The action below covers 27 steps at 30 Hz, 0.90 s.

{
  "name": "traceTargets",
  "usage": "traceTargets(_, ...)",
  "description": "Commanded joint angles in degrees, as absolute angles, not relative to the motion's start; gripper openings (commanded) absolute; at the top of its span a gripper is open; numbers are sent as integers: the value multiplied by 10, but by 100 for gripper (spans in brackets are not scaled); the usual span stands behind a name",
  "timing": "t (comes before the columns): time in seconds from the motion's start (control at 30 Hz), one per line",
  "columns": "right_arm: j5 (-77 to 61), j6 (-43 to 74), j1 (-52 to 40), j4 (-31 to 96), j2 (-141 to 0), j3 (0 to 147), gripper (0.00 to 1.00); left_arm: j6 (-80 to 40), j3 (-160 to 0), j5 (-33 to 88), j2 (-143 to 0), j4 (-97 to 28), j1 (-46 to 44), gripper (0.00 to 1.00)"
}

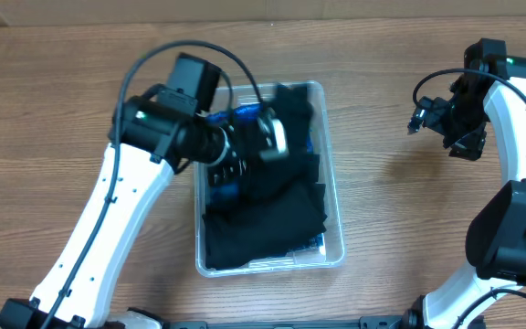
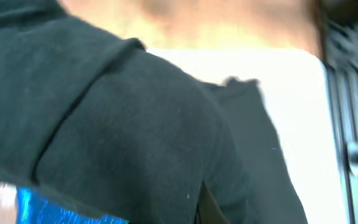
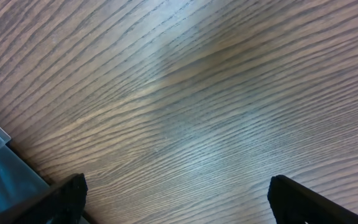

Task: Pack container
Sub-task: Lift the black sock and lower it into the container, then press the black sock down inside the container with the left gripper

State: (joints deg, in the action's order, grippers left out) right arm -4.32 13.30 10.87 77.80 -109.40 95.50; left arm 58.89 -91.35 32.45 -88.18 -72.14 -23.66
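Left gripper: jaws closed, most likely on black cloth. Its wrist view is blurred and filled by black cloth at close range, and from overhead the jaws sit high over the black garments, with no clear sight of any gap. Right gripper: jaws spread wide, both fingers apart with nothing between them, hanging over bare wood. The garments lie crumpled inside the container, filling most of it, with a blue item showing near the far left corner under the left arm. The container stands at the middle of the table. The right gripper is well off to its right, about midway between the far and near edges.
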Motion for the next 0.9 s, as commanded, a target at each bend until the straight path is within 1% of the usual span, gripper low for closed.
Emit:
traceTargets(0.0,-46,133,109,777,-1076,968,98,740,-927,311,-881,-764,-261,4)
traceTargets(0.07,-46,133,109,777,-1076,968,98,749,-927,303,-882,-789,-260,4)
traceTargets(0.2,-46,133,109,777,-1076,968,98,754,-915,191,-883,-804,-259,4)
traceTargets(0.3,-46,133,109,777,-1076,968,98,744,-912,145,-888,-795,-258,4)
traceTargets(0.57,-46,133,109,777,-1076,968,98,744,-912,143,-935,-795,-259,4)
traceTargets(0.87,-46,133,109,777,-1076,968,98,732,-910,101,-955,-790,-246,4)
